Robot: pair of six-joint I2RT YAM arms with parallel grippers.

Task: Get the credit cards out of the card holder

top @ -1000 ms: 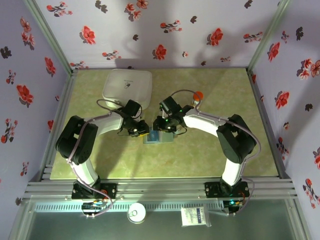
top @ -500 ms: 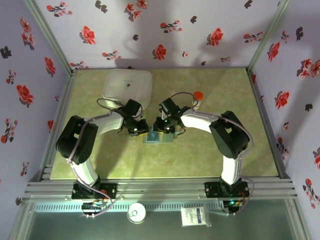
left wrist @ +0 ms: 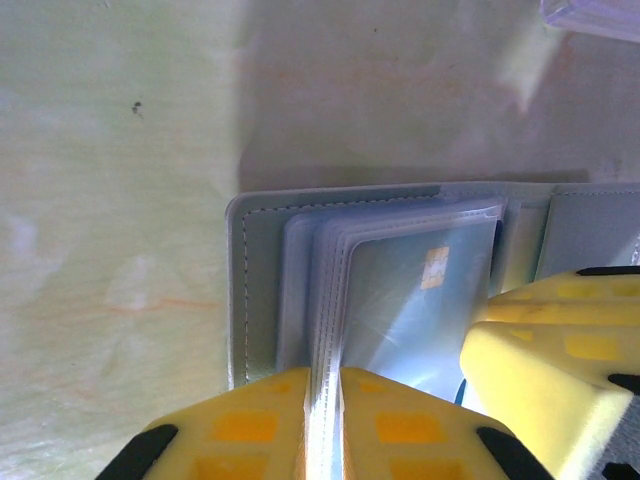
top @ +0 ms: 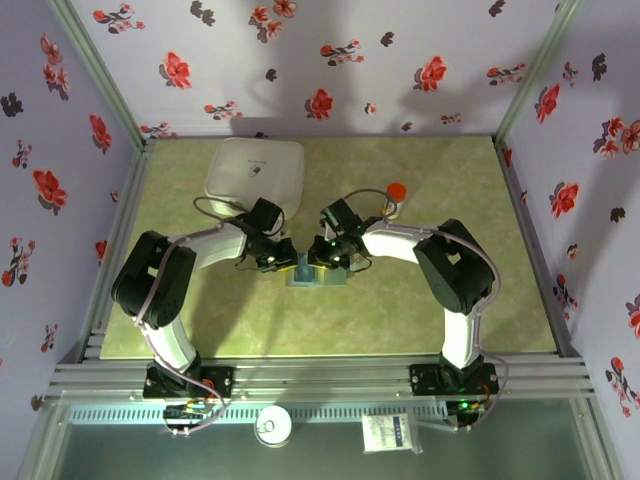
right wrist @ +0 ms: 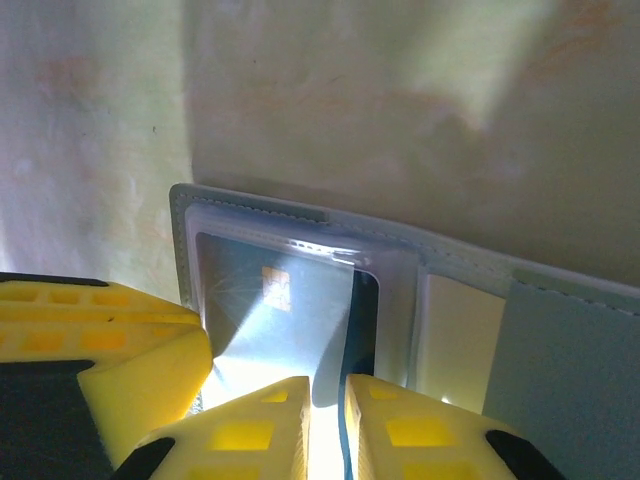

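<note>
I'm watching the card holder [left wrist: 255, 290] lying open mid-way across the table [top: 430, 300], its long axis running left to right between the arms. It's slate grey-blue, stitched, fanning clear sleeves [left wrist: 300, 300]. The left gripper [left wrist: 322, 385] is pinching those sleeves. The right gripper [right wrist: 327, 395] is partly open at the leaf carrying a blue-teal card [right wrist: 270, 330] with a gold chip [right wrist: 276, 288]. Beyond, a white box [top: 255, 172] is showing a mark too small to read.

Slate grey-blue card holder [left wrist: 252, 300] with pale stitching, teal card [right wrist: 270, 330] flashing a gold chip, bright yellow fingers [left wrist: 400, 430], mottled yellow-green table [top: 380, 320], lilac walls [top: 480, 40] dotted with red flowers.
</note>
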